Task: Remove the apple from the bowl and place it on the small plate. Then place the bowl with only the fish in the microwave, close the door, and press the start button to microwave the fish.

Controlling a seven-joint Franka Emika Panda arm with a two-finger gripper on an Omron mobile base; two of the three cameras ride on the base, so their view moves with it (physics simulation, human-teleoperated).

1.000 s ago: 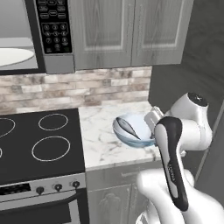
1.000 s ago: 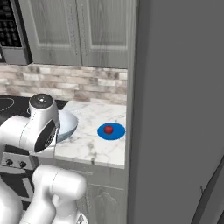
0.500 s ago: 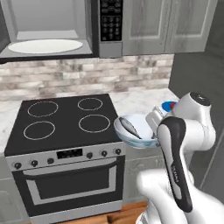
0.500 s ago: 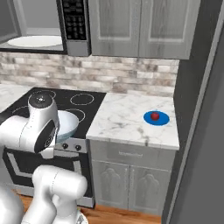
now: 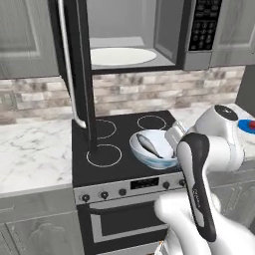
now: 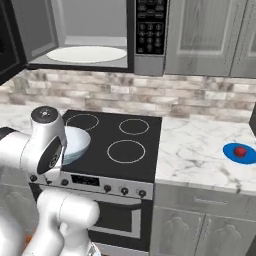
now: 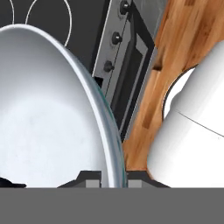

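The gripper (image 7: 107, 177) holds the bowl (image 5: 152, 149) by its rim: in the hand view the two dark fingertips (image 7: 89, 178) sit close together, one on each side of the thin glossy edge, nearly closed on it. The bowl is round, smooth and white-bluish, with its wide interior curving away to one side of the fingers. It is carried above the front right area of the flat black glass stove (image 5: 117, 149), whose burners are marked by thin white rings. The fish (image 5: 147, 145), slim, silvery-grey with a darker back, lies inside the bowl, just beyond the gripped rim. On the other side of the fingers, below the rim, the hand view shows the oven front with round dark knobs (image 7: 117, 38) and a wood-plank floor (image 7: 173, 52). Above the bowl, the microwave (image 5: 144, 35) stands with its black door (image 5: 77, 74) swung wide; a flat white turntable (image 5: 122, 56) lies inside. Well apart from the gripper, on the marble counter (image 6: 195, 150), the small red apple (image 6: 241, 151) rests on the flat blue small plate (image 6: 235, 155).
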